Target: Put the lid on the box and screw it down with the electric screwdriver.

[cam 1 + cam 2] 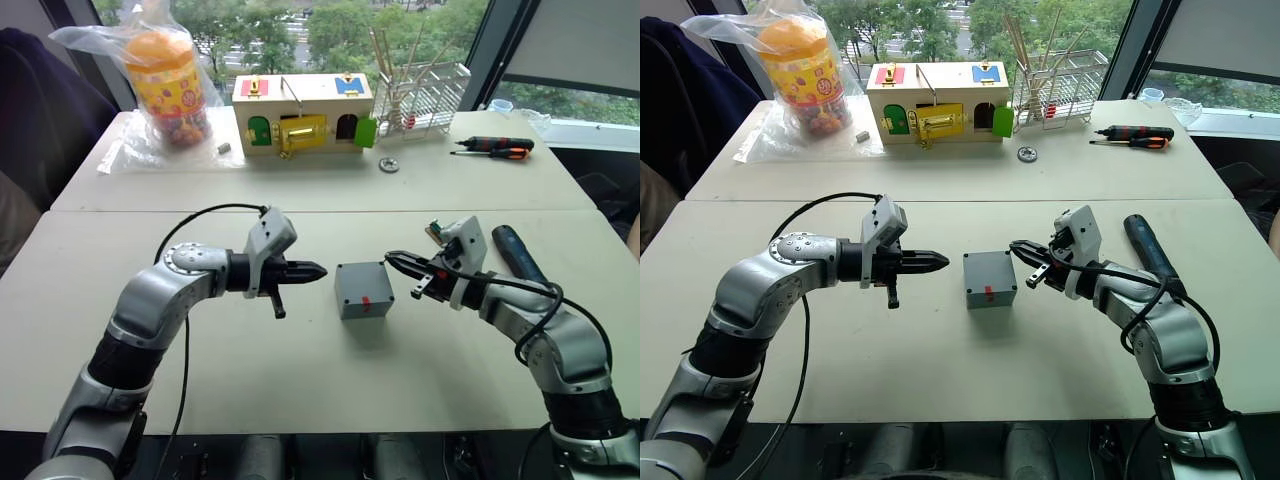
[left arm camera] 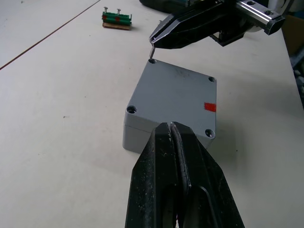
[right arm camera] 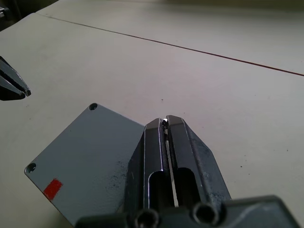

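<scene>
The worktop [image 1: 300, 390] carries the box [image 1: 364, 291] near the middle of its near half, the lid [image 2: 176, 97] already seated on top. The electric screwdriver [image 1: 518, 253] lies by the right edge, long axis running away from the robot, just behind the right arm. The right gripper [image 2: 153, 45] pinches a small screw [image 2: 151, 51] over the lid's corner hole; the left gripper [image 1: 318, 270] is closed on nothing.

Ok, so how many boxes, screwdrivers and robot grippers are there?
Boxes: 2, the grey box and the wooden latch box
electric screwdriver: 1
hand screwdrivers: 2
Grippers: 2, the left gripper shut, the right gripper shut on a screw
Total: 7
</scene>
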### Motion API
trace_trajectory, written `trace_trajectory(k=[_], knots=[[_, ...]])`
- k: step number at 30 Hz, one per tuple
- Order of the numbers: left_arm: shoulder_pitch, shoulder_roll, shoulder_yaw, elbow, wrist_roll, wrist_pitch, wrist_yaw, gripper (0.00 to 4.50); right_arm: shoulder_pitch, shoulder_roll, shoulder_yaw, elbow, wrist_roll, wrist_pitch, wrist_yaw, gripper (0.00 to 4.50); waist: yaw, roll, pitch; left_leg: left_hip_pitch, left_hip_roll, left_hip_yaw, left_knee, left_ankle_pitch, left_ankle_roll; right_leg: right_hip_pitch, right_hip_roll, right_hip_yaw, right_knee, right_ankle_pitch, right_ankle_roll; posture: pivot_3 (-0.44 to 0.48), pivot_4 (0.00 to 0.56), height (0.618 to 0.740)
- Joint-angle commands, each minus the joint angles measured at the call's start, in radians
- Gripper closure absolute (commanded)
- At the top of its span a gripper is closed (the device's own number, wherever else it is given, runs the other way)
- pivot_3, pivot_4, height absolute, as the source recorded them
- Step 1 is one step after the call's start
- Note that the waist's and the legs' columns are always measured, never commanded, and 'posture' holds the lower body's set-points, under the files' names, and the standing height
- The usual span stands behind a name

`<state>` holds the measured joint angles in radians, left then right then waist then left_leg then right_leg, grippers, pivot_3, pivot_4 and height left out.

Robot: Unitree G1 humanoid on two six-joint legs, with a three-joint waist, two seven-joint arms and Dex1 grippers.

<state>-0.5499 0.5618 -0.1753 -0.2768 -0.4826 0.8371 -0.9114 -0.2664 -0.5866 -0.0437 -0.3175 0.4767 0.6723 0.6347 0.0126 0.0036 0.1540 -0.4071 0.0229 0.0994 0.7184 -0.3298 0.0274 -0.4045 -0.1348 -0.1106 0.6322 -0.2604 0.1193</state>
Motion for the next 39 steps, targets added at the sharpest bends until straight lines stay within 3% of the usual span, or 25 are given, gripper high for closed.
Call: trace_trajectory(k=[1, 39], knots=[[-0.010, 0.004, 0.011, -0.016, -0.004, -0.019, 0.000, 4.50, -0.017, 0.011, -0.017, -0.023, 0.010, -0.011, -0.003, 4.48, 0.000, 0.000, 0.000, 0.000, 0.000, 0.000, 0.000, 0.000, 0.000, 0.000, 0.000, 0.000, 0.000, 0.000, 0.000, 0.000, 0.150, 0.708], [-0.004, -0.006, -0.011, 0.003, 0.019, -0.053, -0.001, 4.50, -0.001, 0.008, 0.011, -0.005, -0.009, -0.011, 0.019, 4.48, 0.000, 0.000, 0.000, 0.000, 0.000, 0.000, 0.000, 0.000, 0.000, 0.000, 0.000, 0.000, 0.000, 0.000, 0.000, 0.000, 0.150, 0.708]])
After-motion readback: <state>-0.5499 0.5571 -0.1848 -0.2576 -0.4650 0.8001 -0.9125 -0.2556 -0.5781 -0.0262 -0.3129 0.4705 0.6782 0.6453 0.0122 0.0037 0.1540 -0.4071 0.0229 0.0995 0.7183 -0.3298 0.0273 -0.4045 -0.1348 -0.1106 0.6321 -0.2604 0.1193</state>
